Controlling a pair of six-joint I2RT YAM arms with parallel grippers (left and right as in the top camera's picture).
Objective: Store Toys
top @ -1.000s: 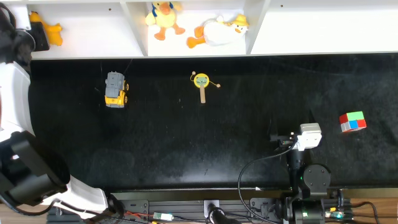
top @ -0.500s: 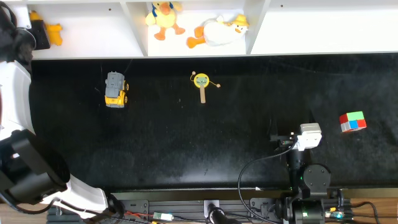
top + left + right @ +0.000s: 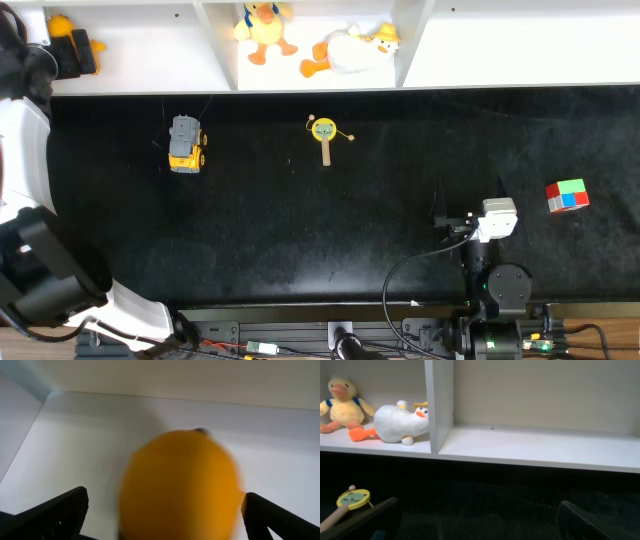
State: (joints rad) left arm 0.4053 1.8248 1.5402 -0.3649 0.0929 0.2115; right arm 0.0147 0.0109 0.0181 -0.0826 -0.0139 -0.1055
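Observation:
An orange plush toy (image 3: 182, 485) lies in the left compartment of the white shelf (image 3: 140, 70), at the far left (image 3: 60, 25). My left gripper (image 3: 165, 517) is inside that compartment, open, its fingers (image 3: 70, 507) wide on either side of the toy, with a gap on one side. My right gripper (image 3: 480, 522) is held above the table's front right, open with nothing in it, and faces the shelf. On the black table lie a yellow truck (image 3: 186, 143), a yellow rattle (image 3: 325, 135) and a coloured cube (image 3: 567, 195).
A yellow duck (image 3: 263, 28) and a white goose (image 3: 350, 50) lie in the middle compartment; the divider (image 3: 439, 407) stands beside the goose. The right compartment (image 3: 540, 445) is bare. Cables run along the table's front edge.
The orange toy is in about the same place in the compartment, and the left gripper's dark tip has shifted slightly right, over it. The right arm has not moved.

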